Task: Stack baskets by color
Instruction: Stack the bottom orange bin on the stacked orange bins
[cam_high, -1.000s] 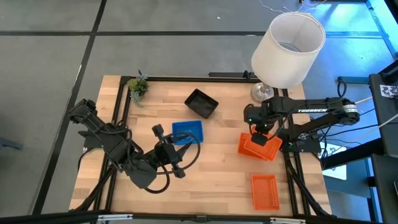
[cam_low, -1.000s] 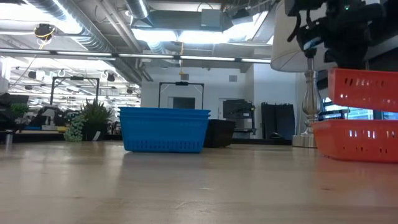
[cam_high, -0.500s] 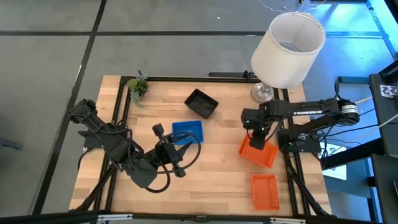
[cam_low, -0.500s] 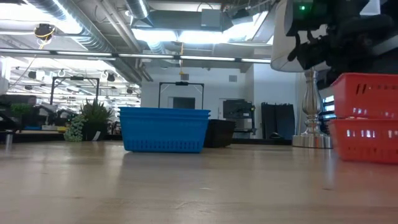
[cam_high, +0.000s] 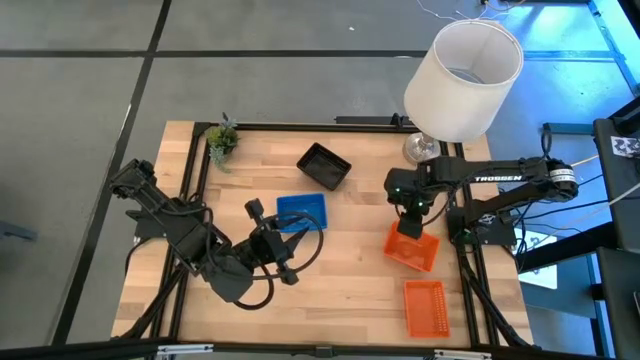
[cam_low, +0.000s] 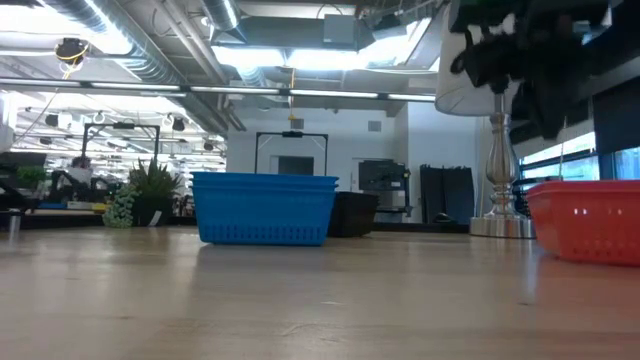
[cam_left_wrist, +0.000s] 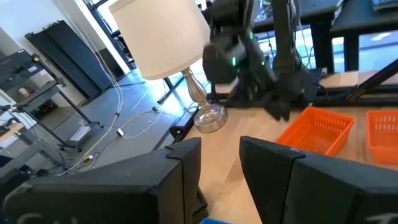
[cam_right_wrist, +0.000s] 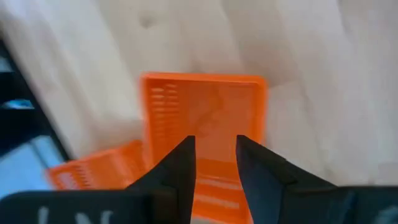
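Observation:
An orange basket (cam_high: 412, 247) sits nested in another orange one at the table's right; in the low view the orange stack (cam_low: 585, 220) rests flat on its base. My right gripper (cam_high: 408, 222) hangs open just above the stack's far end (cam_right_wrist: 205, 118), pointing steeply down and touching nothing. A third orange basket (cam_high: 424, 305) lies alone near the front right. Two nested blue baskets (cam_high: 302, 210) stand mid-table, and a black basket (cam_high: 324, 165) stands behind them. My left gripper (cam_high: 290, 243) waits open and level beside the blue baskets, holding nothing.
A big white lampshade (cam_high: 463, 80) on a metal lamp foot (cam_high: 420, 150) stands at the far right, close behind my right arm. A small green plant (cam_high: 222, 140) sits in the far left corner. Bare wood lies at the front centre (cam_high: 340, 300).
My right gripper has let go of the orange basket it held tilted above the other orange one. That basket has dropped and now sits nested in the lower one. The gripper has tipped to point more steeply down, and it stays over the stack.

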